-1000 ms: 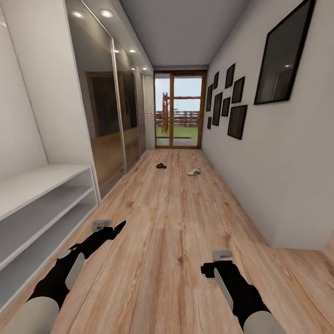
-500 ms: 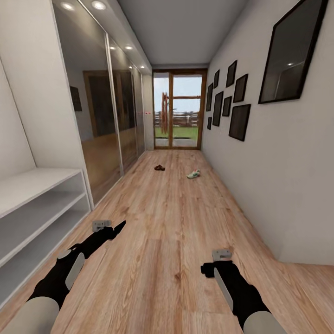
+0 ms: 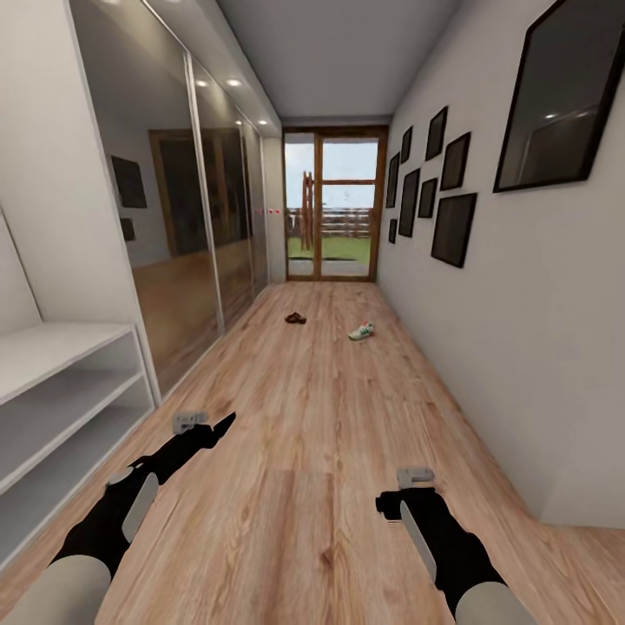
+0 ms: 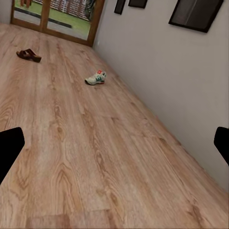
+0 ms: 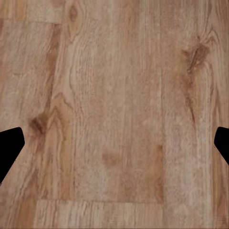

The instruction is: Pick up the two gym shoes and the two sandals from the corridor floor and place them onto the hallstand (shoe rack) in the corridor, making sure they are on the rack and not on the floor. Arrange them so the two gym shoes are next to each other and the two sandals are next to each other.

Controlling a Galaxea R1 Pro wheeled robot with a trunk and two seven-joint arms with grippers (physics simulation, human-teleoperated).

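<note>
Both pincers gape wide and empty; 1 white green-striped gym shoe (image 3: pixel 362 331) and 1 brown leather sandal (image 3: pixel 296 319) lie far down the wood-plank corridor floor (image 3: pixel 304 451), so I'd roll straight, stopping short.

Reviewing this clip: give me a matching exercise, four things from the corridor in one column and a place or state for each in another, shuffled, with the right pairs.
Things:
1. white lace-up gym shoe with green stripes
2. flat brown leather sandal
3. light-grey hallstand shoe rack
4. black-framed pictures

Places or states:
A. hanging on the corridor's right wall
B. on the wood floor far ahead, nearer the right wall
C. at the left edge of the head view, shelves bare
D. on the wood floor far ahead, nearer the mirrored wardrobe

Pairs: 1-B, 2-D, 3-C, 4-A
</note>
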